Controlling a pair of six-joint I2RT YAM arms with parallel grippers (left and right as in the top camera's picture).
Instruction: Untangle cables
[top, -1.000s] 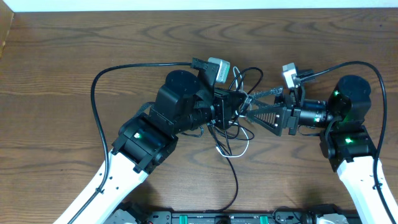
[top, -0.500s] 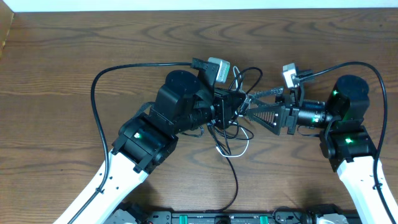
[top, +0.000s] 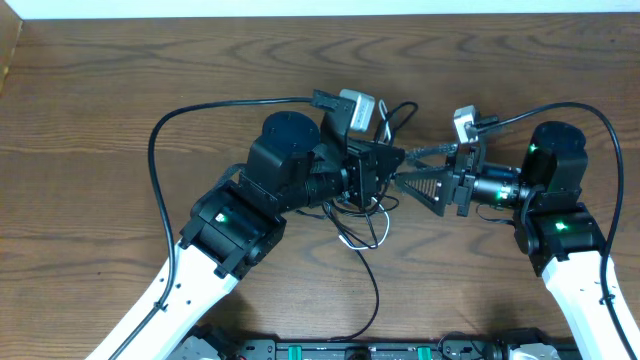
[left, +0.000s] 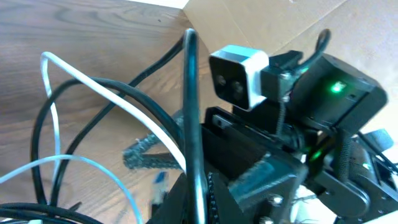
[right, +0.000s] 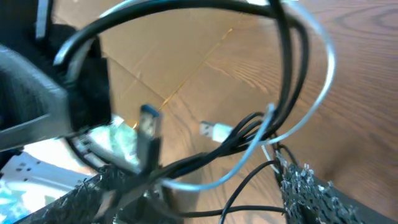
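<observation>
The cables sit in one knot at the middle of the table, right where my two grippers meet nose to nose. Black loops rise above the meeting point, a white cable curls below it, and one black strand trails off toward the arms' bases.

From the right wrist I see a black plug with a blue insert standing up beside one finger, and a white plug just behind it. My right gripper is spread wide, and several strands pass loosely between its rough fingers.

My left gripper is buried in the tangle. In its wrist view a black strand crosses straight down the frame and the white cable arcs past. Its fingers are shut, but I cannot tell whether they grip anything.
</observation>
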